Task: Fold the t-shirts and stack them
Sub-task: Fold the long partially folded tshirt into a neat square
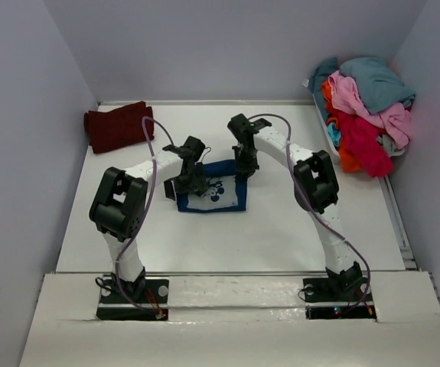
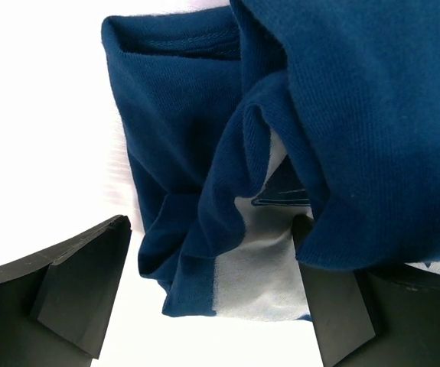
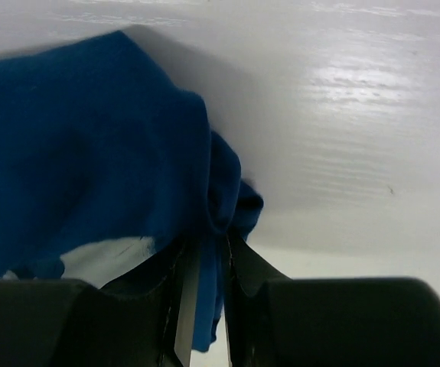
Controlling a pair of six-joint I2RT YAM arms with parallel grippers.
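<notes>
Top external: navy t-shirt (image 1: 212, 197), partly folded, white print up, on the surface (image 1: 281, 229) between the arms.
Left jaws: spread wide, straddling its bunched cloth.
Right jaws: clenched on its edge.

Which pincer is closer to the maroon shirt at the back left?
Left. The left pincer, open at the left edge of the navy shirt, is closer to the maroon shirt; the right pincer grips the navy one's right corner, farther away.
</notes>
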